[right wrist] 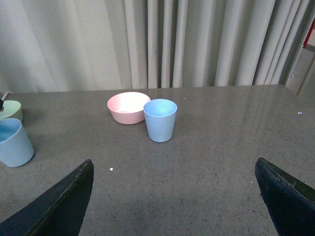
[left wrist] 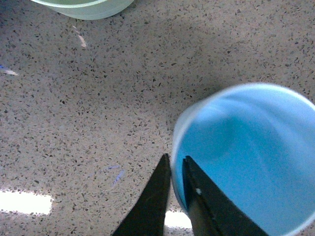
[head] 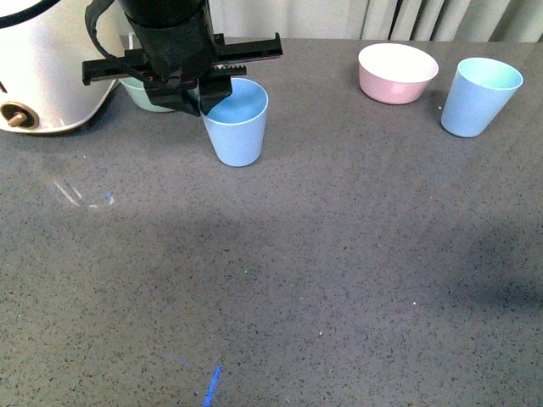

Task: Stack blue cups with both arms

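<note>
Front view: two cups [head: 236, 127] [head: 479, 97], two bowls [head: 144, 100] [head: 397, 75]; left hand [left wrist: 176, 159] pinches cup rim; right hand [right wrist: 174, 164] spread.

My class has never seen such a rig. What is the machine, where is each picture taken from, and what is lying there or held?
A two-armed robot. One picture looks out from its body; the others come from a camera on each wrist. The left hand pinches the rim of one blue cup. The right hand is open and empty, facing the second blue cup. Also on the grey table: a white appliance, green bowl, pink bowl.
</note>
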Controlling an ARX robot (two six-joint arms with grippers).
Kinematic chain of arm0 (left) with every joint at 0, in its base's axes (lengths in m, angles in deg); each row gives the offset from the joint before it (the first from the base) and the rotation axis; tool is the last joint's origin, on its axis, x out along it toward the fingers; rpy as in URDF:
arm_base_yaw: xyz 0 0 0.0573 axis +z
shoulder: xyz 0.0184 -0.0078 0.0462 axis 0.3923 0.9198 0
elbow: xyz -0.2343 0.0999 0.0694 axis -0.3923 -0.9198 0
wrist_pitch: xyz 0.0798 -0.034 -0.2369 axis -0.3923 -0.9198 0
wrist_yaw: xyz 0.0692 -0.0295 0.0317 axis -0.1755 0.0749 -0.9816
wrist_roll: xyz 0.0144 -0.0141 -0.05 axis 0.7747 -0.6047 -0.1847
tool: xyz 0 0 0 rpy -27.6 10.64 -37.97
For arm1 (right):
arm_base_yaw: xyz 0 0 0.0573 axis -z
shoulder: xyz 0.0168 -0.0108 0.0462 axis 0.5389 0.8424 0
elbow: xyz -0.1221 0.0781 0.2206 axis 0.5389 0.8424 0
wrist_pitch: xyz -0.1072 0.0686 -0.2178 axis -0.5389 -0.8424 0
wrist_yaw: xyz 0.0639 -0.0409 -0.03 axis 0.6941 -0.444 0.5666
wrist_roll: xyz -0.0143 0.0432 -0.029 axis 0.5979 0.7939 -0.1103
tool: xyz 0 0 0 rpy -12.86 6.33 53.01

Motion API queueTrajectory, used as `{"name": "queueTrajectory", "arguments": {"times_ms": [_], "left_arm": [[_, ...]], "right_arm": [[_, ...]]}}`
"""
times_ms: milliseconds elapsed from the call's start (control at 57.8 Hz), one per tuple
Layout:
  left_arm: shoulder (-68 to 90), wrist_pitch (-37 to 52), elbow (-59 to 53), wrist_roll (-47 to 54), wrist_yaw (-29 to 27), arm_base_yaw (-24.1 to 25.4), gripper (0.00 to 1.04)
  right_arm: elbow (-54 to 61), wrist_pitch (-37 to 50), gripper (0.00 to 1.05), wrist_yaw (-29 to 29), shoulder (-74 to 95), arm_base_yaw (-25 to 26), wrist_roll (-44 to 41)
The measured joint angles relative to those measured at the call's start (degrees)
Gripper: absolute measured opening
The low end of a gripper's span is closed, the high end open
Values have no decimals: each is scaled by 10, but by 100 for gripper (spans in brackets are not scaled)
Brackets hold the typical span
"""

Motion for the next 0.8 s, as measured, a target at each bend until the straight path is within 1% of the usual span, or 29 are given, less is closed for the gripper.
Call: {"name": "queueTrajectory", "arguments": {"times_ms": [329,553,796], "left_arm": [[-48,-17,-17,-26,14,-43,2],[-104,12,-88,-62,32,-93,2],[-102,33,-100,-89,44,-127,2]], "right_arm": [[0,0,96,0,0,0,0],[0,0,96,0,0,0,0],[0,0,96,0,0,0,0]]}}
